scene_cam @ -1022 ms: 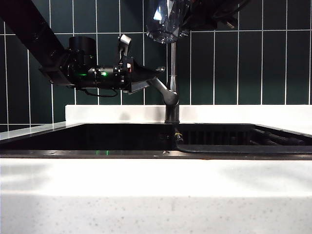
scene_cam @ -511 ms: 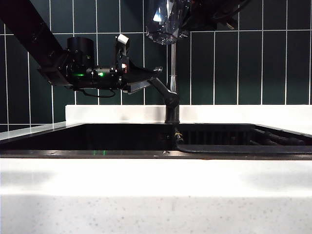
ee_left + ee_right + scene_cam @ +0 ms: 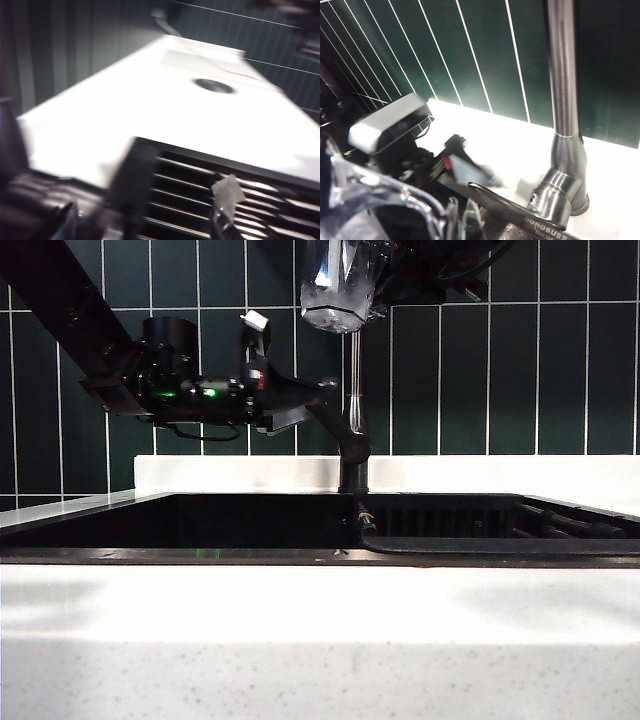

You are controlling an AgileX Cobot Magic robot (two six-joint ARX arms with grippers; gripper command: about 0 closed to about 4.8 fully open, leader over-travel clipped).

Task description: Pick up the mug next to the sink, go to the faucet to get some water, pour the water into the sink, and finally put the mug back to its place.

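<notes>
The clear glass mug (image 3: 338, 288) hangs at the top of the exterior view, just in front of the faucet's grey pipe (image 3: 353, 390). My right gripper (image 3: 388, 270) is shut on it. In the right wrist view the mug's wall (image 3: 385, 200) fills the near corner beside the right gripper (image 3: 462, 217). My left gripper (image 3: 300, 403) reaches in level from the left. It stands open, one finger on each side of the angled lever (image 3: 330, 425). The left wrist view is blurred: the left gripper (image 3: 145, 210) straddles a dark lever (image 3: 132, 185). The black sink (image 3: 200, 555) lies below.
A ribbed black rack (image 3: 450, 515) fills the sink's right part, with a black hose (image 3: 480, 546) along the front. White speckled countertop (image 3: 320, 640) lies in front, dark green tiles (image 3: 500, 360) behind. A dark round hole (image 3: 214, 86) sits in the counter.
The mug's lower part now looks cloudy. The left gripper has turned a little at the lever and its jaws have narrowed slightly. The right arm has stayed put.
</notes>
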